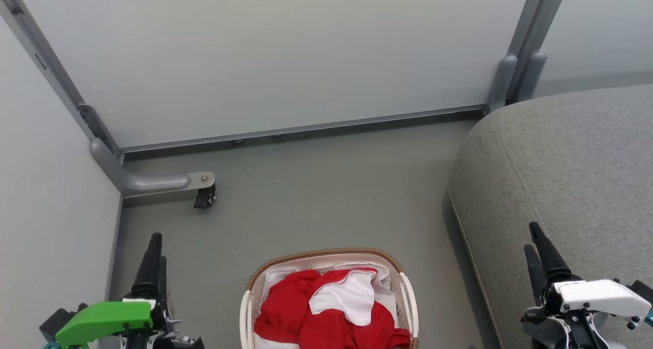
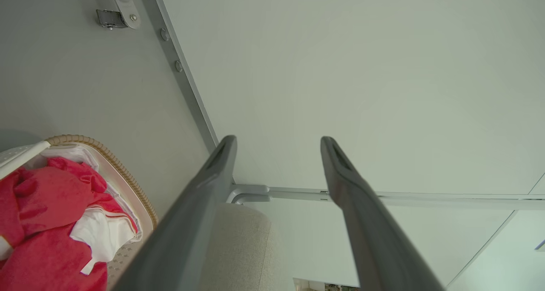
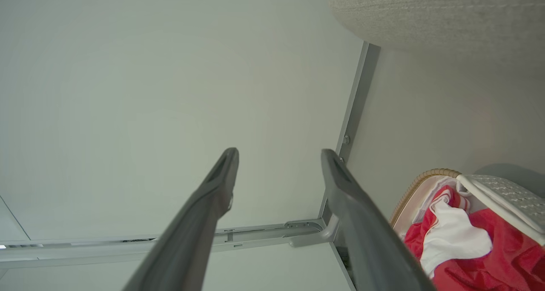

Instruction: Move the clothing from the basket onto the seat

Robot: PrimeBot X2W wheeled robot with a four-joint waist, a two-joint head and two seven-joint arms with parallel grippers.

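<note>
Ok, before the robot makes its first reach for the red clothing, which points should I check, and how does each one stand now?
1. Fingers of the left gripper apart, nothing between them: ok.
2. Fingers of the right gripper apart, nothing between them: ok.
3. The clothing lies in the basket, uncovered from above: ok.
4. The seat stands beside the basket, on the robot's right: ok.
5. Some clothing already on the seat: not ok, none on the part in view.
6. Number of garments in the pile: cannot tell.
</note>
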